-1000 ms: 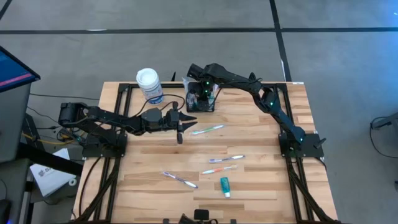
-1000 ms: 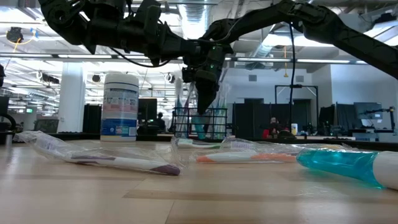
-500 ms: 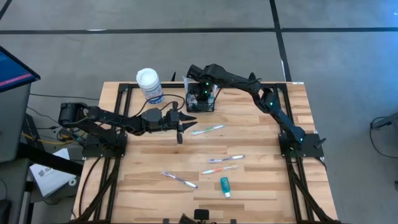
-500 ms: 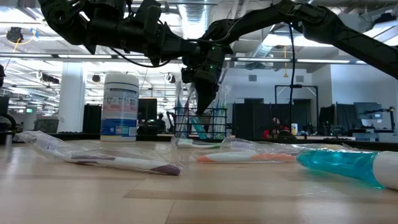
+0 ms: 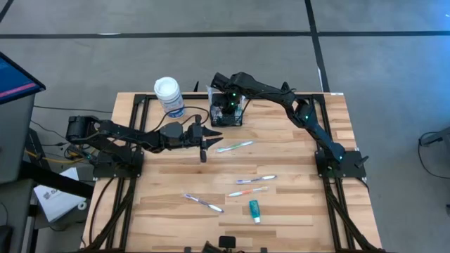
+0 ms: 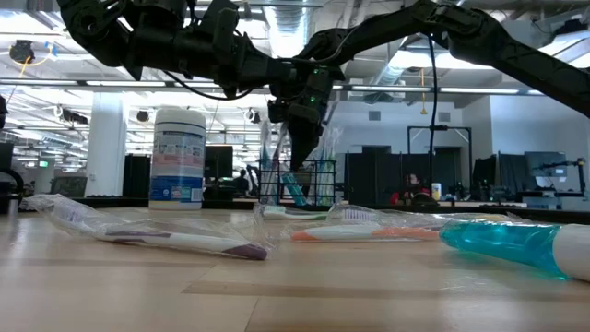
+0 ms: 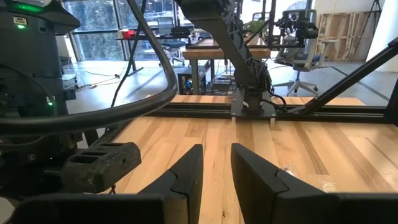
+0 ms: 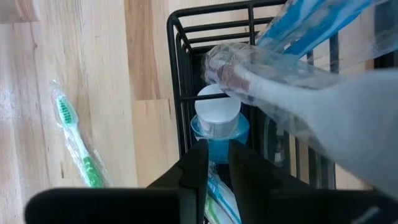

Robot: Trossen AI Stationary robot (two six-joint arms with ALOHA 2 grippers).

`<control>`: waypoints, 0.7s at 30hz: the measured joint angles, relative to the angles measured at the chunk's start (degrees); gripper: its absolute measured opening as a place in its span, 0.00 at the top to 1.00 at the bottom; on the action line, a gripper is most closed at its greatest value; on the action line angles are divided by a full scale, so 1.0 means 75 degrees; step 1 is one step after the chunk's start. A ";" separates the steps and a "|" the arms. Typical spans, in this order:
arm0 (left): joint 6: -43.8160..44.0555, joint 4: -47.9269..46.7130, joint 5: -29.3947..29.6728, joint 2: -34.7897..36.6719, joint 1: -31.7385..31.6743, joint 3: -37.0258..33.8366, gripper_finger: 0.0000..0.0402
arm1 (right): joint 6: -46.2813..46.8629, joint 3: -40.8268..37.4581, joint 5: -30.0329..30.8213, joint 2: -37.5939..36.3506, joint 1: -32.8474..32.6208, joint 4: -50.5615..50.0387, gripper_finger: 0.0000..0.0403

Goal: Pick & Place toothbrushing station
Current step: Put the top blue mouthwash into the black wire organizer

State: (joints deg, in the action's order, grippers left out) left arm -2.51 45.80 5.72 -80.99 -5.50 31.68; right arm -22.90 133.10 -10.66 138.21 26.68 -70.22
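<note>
The toothbrushing station, a black wire-mesh basket, stands at the far edge of the wooden table, near its middle and just right of the white-lidded canister. The right gripper reaches down into it from above. Its fingers are drawn nearly together with only a thin slit between them, directly over a blue toothpaste tube with a white cap that stands in the basket. Whether they pinch the tube, a wire, or nothing cannot be told. Wrapped toothbrushes lean out of the basket close to the wrist.

If the aim is to carry the basket, the grip should sit on a rim wire, not on the tube, which would likely slide out and leave the basket behind. A lift should go straight up and slowly, keeping the basket level so the leaning brushes do not spill, and staying clear of the canister alongside.

A green toothbrush lies on the wood just beside the basket. The left gripper hangs over the table left of centre, fingers slightly parted and empty.
</note>
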 joint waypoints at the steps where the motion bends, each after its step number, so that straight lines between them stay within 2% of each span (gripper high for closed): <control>1: 0.0000 0.0000 0.0000 0.0000 0.0000 0.0000 0.81 | -0.0002 0.0000 0.0000 0.0000 0.0000 0.0000 0.86; 21: -0.0002 -0.0064 0.0000 0.0000 0.0000 0.0000 0.81 | -0.0002 0.0006 0.0020 0.0000 0.0004 -0.0003 0.86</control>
State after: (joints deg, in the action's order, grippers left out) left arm -2.52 45.32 5.72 -80.99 -5.50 31.68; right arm -22.92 133.14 -10.50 138.21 26.70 -70.24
